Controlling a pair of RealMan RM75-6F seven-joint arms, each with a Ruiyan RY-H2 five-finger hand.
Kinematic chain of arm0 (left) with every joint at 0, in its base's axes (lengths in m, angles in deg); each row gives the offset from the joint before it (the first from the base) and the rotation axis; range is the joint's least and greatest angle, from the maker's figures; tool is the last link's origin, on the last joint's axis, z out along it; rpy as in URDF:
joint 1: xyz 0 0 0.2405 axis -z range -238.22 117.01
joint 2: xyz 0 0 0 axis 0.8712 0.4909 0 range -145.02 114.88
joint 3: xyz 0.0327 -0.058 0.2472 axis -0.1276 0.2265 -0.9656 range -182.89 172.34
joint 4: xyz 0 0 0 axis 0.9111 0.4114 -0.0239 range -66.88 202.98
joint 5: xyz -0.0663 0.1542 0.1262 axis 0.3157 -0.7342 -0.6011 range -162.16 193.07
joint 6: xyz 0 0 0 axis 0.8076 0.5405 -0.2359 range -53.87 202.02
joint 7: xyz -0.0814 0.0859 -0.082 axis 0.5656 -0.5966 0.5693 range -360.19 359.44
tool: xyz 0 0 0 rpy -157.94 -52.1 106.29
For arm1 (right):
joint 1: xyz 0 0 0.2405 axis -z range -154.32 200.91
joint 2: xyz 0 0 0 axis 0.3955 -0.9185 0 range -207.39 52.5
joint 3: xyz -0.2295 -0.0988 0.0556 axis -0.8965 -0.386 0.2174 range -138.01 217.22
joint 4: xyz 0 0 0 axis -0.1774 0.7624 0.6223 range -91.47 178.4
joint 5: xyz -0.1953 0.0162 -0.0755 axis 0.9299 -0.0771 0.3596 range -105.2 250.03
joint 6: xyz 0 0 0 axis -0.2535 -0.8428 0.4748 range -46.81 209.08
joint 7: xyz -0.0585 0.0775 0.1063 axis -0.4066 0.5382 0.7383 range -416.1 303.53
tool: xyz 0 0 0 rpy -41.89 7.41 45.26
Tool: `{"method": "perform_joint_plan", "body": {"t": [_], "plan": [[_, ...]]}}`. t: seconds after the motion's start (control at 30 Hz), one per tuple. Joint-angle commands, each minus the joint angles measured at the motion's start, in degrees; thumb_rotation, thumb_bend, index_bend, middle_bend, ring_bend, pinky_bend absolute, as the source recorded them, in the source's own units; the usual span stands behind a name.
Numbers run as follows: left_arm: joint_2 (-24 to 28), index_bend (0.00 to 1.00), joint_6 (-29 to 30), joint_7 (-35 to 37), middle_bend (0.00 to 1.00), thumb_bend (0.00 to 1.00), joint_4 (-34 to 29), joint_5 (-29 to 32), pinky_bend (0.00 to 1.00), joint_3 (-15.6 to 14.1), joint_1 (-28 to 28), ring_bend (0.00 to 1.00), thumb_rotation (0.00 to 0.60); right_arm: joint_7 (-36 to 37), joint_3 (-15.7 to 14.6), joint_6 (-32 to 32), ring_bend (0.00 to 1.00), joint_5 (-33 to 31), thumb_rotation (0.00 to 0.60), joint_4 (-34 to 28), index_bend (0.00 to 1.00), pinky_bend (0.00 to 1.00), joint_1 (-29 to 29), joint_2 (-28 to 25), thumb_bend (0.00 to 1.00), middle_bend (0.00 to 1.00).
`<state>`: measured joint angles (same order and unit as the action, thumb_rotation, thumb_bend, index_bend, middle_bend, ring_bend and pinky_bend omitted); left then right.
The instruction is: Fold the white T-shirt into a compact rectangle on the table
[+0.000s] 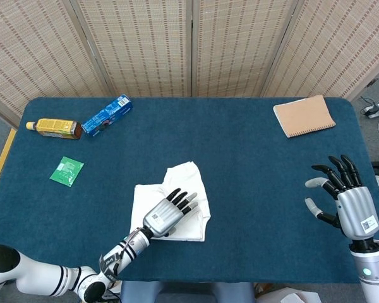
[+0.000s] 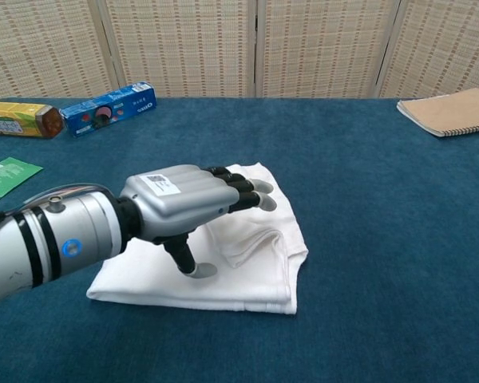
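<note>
Head view: bottle (image 1: 53, 128), blue box (image 1: 107, 115), green packet (image 1: 67, 171), notebook (image 1: 304, 115) ring T-shirt (image 1: 188, 180)

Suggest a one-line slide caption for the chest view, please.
Left hand hovers flat over the folded white T-shirt, thumb down on the cloth.

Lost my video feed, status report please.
Left hand open over folded white T-shirt. Right hand open, clear of it. Nothing in the way.
</note>
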<state>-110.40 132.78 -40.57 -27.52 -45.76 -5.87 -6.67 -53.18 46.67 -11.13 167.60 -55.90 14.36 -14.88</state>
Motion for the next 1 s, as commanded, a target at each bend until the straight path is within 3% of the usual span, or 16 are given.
{"method": "perform_joint_plan", "body": {"t": [0.03,1.0], "plan": [[-0.7,0.00,-0.5,-0.6,0.00,0.28,1.0,0.7,0.00,0.5,-0.1,0.00,0.600,0.0,0.0,-0.1,0.08,0.0,0.600,0.0,0.45,0.00,0.0,0.0,0.24,0.27],[-6.4,0.04,-4.0,0.3,0.00,0.28,9.5,6.2,0.00,7.7,1.9,0.00,0.600,0.6,0.2,-0.8,0.09,-0.7,0.600,0.2,0.46,0.00,0.7,-0.1,0.24,0.27]]}}
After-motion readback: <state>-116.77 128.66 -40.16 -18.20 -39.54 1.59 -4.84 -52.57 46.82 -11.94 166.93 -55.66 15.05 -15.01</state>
